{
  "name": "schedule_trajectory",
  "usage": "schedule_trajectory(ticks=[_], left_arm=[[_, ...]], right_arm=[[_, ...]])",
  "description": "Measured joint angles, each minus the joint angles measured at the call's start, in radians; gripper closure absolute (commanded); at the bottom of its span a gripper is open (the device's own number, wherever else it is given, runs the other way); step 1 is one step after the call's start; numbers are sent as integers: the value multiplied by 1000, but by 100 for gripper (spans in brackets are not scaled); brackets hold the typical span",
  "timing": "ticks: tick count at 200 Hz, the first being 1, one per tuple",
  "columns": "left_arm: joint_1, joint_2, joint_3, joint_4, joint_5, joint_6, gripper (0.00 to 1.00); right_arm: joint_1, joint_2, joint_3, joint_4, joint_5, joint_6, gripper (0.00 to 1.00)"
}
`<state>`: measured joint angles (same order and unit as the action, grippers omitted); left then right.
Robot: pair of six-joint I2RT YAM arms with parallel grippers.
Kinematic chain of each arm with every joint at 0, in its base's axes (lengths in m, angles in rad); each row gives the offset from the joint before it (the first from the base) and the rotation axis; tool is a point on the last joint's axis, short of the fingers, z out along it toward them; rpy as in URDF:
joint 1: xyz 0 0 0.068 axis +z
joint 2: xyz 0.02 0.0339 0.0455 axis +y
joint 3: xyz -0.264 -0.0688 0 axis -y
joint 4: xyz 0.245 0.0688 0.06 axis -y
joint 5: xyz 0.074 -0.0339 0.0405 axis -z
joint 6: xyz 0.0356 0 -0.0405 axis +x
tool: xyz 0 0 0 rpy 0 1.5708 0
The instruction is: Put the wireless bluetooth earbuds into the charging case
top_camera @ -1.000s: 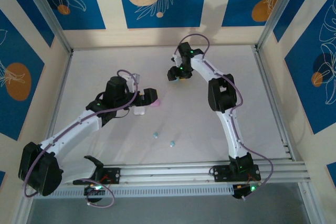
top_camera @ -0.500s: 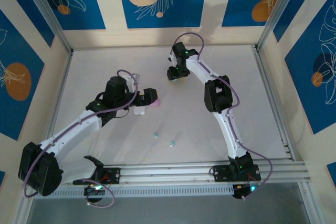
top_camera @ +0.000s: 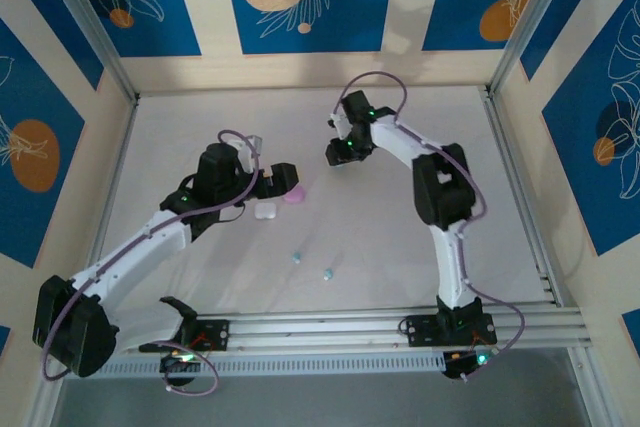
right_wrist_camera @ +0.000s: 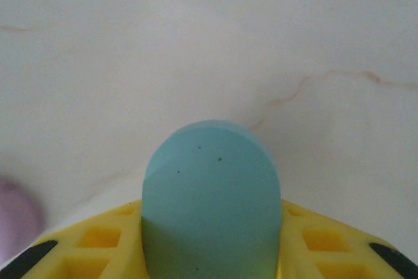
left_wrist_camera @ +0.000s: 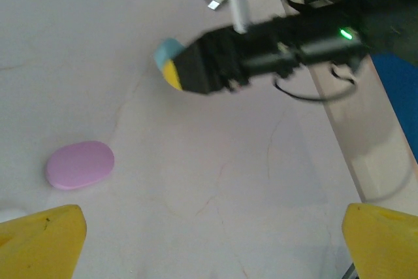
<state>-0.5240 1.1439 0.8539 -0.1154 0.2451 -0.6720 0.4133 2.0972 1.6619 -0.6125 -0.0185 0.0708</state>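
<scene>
Two light blue earbuds [top_camera: 296, 258] lie loose on the table [top_camera: 200, 127] near the arms' bases. Farther back, the right gripper [top_camera: 339, 153] clamps a light blue case [right_wrist_camera: 209, 187] between its yellow fingers [right_wrist_camera: 98, 243]. The left gripper [top_camera: 282, 179] is spread wide just beside the closed pink case [left_wrist_camera: 80, 164] and the white case [top_camera: 265, 211].

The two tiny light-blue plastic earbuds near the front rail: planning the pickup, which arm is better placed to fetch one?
Probably the left. The left gripper is open, empty and somewhat nearer the tiny light-blue plastic earbuds; the right gripper is clamped on the light-blue oval plastic case.
</scene>
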Motion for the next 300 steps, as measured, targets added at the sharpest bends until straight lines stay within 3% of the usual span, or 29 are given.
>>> schedule_trajectory(ticks=[49, 101, 206, 227, 300], left_arm=[[-3, -47, 10, 50, 2, -6, 8], [-37, 63, 70, 140, 105, -11, 13], [-137, 193, 156, 199, 192, -3, 19], [-142, 207, 163, 203, 192, -6, 27], [-154, 251, 191, 224, 216, -28, 71]], right_arm=[[21, -537, -436, 309, -122, -12, 67], [68, -818, -713, 495, -154, -114, 67], [140, -918, -779, 599, -152, -251, 67], [151, -925, -787, 605, -160, -276, 67], [167, -938, -810, 612, -153, -303, 65]])
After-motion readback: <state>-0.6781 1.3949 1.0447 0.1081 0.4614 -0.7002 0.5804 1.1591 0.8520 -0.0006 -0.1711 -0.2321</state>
